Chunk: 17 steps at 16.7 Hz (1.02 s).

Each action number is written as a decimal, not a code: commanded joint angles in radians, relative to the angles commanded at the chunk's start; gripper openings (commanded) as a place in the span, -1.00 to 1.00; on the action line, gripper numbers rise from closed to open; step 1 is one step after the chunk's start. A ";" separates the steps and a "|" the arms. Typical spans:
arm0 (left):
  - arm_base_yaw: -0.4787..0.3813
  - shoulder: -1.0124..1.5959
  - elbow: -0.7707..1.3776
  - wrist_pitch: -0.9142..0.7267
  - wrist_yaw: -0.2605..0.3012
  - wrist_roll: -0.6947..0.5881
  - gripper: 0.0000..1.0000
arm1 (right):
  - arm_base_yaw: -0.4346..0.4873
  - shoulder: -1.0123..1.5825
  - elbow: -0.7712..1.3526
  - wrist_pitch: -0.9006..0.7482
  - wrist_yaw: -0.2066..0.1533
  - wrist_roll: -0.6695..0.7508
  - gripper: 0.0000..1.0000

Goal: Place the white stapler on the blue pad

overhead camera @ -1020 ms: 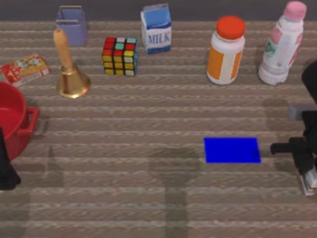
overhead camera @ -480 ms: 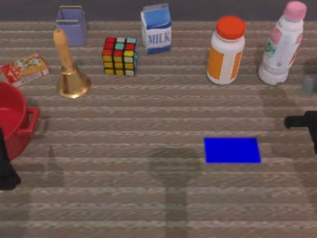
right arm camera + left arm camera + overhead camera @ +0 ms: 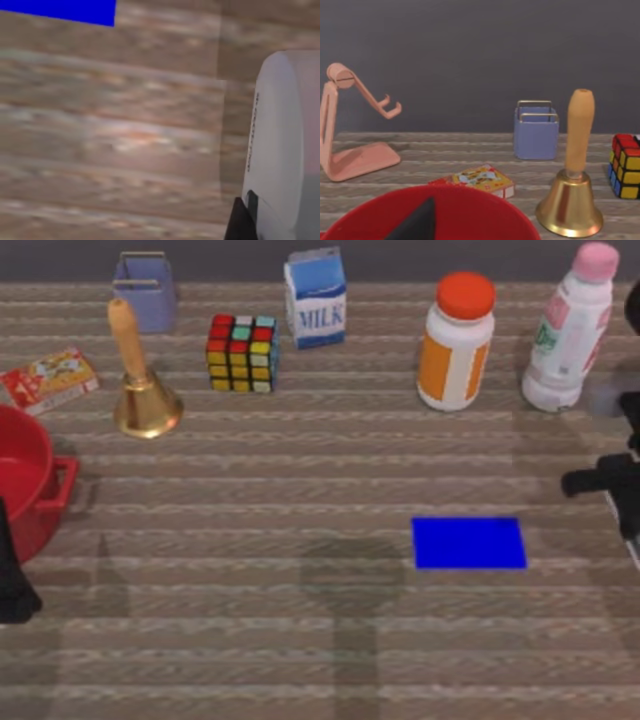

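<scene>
White stapler (image 3: 280,145) fills the right side of the right wrist view close up, a dark fingertip (image 3: 240,222) against it; grip state cannot be told. Right gripper (image 3: 625,490) at bench's right edge, apart from blue pad (image 3: 469,543). Left gripper (image 3: 12,585) parked at left edge.

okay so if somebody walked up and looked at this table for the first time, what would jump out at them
Probably the blue pad, a vivid bare rectangle alone on the wooden table right of centre. Next, the bright back row: gold bell, Rubik's cube, milk carton, orange-capped bottle. At the right edge the right gripper carries the white stapler, which fills the right side of the right wrist view; the left arm sits parked by the red pot.
</scene>
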 joint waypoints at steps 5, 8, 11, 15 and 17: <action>0.000 0.000 0.000 0.000 0.000 0.000 1.00 | 0.079 0.142 0.180 -0.071 0.010 -0.341 -1.00; 0.000 0.000 0.000 0.000 0.000 0.000 1.00 | 0.136 0.237 0.297 -0.118 0.016 -0.613 -1.00; 0.000 0.000 0.000 0.000 0.000 0.000 1.00 | 0.192 0.322 0.412 -0.158 0.022 -0.874 -1.00; 0.000 0.000 0.000 0.000 0.000 0.000 1.00 | 0.245 0.382 0.523 -0.178 0.031 -1.102 -1.00; 0.000 0.000 0.000 0.000 0.000 0.000 1.00 | 0.259 0.393 0.550 -0.180 0.034 -1.154 -1.00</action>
